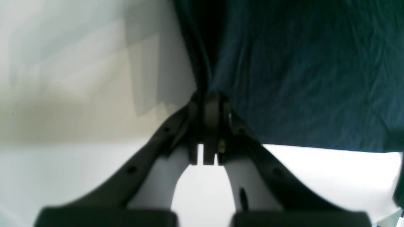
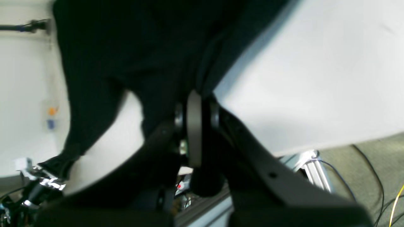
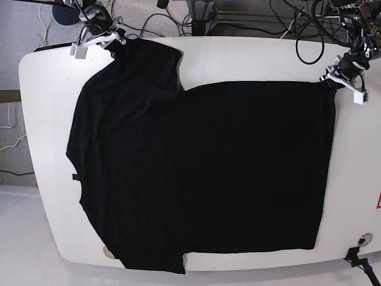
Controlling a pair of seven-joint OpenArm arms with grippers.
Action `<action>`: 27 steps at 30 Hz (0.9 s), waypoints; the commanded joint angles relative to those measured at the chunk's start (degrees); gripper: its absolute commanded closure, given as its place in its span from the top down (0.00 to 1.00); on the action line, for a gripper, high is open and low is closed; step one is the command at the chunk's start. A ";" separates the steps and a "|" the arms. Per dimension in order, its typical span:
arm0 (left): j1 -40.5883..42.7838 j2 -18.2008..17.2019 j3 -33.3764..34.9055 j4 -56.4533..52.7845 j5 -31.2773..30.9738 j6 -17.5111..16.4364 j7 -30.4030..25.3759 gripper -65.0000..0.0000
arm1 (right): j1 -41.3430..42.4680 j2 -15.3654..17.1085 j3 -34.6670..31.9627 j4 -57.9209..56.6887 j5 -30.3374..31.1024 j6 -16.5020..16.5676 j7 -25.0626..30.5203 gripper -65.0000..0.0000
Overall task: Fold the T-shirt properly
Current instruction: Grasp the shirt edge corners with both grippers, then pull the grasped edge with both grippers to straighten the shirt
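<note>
White bench carries the limp, light T-shirt flat; I have both jaws clamped on its far corners, sleeve and hem.

**T-shirt spread flat, a gripper at each far corner**

The T-shirt lies spread on the tabletop, covering most of it, with its neck end toward the base view's left and its hem toward that view's right. One sleeve reaches the far left corner, the other the near edge. The right gripper sits at the far sleeve's tip, pinching the cloth. The left gripper sits at the far hem corner, its jaws closed on the fabric's edge. Cables lie on the floor behind the tabletop.
</note>
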 commanded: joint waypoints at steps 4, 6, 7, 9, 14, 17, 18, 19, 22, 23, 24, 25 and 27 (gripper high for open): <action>5.09 -1.90 -3.55 3.73 0.76 0.41 0.29 0.00 | -4.98 0.28 0.23 4.94 0.87 0.46 0.37 0.00; 8.07 -2.17 -3.55 6.46 0.76 0.41 0.29 0.00 | -7.09 0.28 0.23 6.17 0.87 0.46 0.37 0.00; 9.66 -2.52 -3.64 7.95 0.76 0.41 0.29 0.00 | -8.14 0.28 0.32 6.70 0.87 0.46 0.37 0.00; 12.03 -2.52 -3.38 10.15 0.76 0.41 0.29 0.00 | -10.25 0.28 0.32 7.66 0.87 0.46 0.37 0.00; 17.22 -1.82 -3.11 14.81 0.67 0.41 0.29 0.00 | -15.17 0.28 0.32 9.95 0.96 0.55 0.37 0.00; 19.33 -0.32 -3.38 18.77 0.67 0.41 0.29 0.00 | -17.11 0.28 0.32 11.71 1.14 1.16 0.55 0.00; 20.03 -0.32 -3.20 20.35 0.67 0.41 0.29 0.00 | -17.28 0.28 0.32 12.06 1.49 2.39 0.55 0.00; 20.29 -0.23 -3.20 22.11 0.67 0.41 0.29 0.00 | -17.02 0.28 0.58 12.15 3.33 3.89 0.55 0.00; 20.03 -0.15 -3.11 25.71 0.67 0.41 0.29 0.00 | -14.47 0.64 1.46 12.06 7.29 5.12 0.46 0.00; 19.06 -0.15 -3.20 26.15 0.67 0.41 0.29 0.00 | -13.15 0.64 1.90 11.97 7.47 5.38 0.46 0.00; 17.22 -0.15 -3.29 26.33 0.58 0.41 0.29 0.00 | -11.57 0.64 1.90 11.97 7.47 5.47 0.46 0.00; 15.28 -0.15 -3.46 26.33 0.58 0.41 0.29 0.00 | -9.99 0.64 1.90 11.97 7.55 5.47 0.37 0.00; 12.73 -0.15 -3.46 26.33 0.58 0.41 0.29 0.00 | -6.82 1.87 1.81 11.88 7.64 5.38 0.37 0.00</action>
